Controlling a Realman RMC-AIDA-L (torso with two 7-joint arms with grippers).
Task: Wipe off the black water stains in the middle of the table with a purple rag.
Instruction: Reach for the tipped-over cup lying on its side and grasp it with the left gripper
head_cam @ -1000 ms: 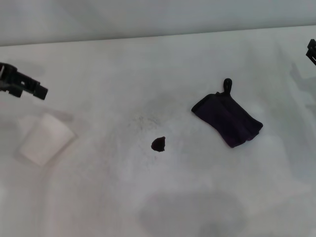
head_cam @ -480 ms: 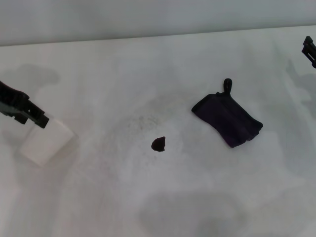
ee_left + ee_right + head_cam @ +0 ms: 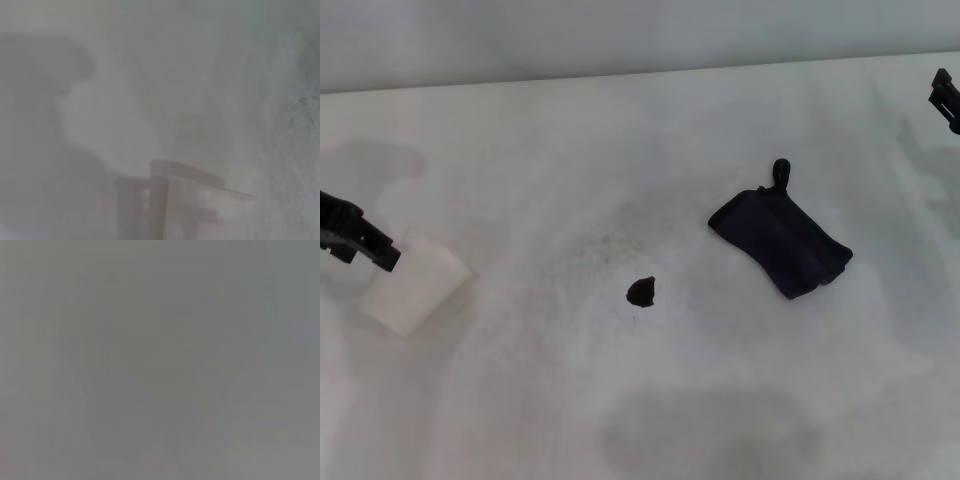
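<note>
Near the centre of the table (image 3: 520, 150), slightly toward 7 o'clock, the black water stains (image 3: 641, 291) are seen as one small dark irregular blot, with faint grey speckles scattered at about 11 o'clock from it. The purple rag (image 3: 781, 240) is found at roughly 2 o'clock from the blot, well apart from it, lying flat and folded, with its loop tab (image 3: 780, 170) pointing toward 12 o'clock. Neither gripper is in contact with the rag or the blot.

At the 9 o'clock edge of the head view, the left gripper (image 3: 355, 238) is recorded just above and beside a white block (image 3: 418, 287), whose near corner is overlapped by the gripper tip. Its pincer is partly open. In the left wrist view, the white block (image 3: 187, 200) is seen as a pale boxy shape on the table surface.

At the 3 o'clock edge, high up, only a small part of the right gripper (image 3: 947, 98) is visible; its pincer state cannot be told. Nothing is resolved in the right wrist view.
</note>
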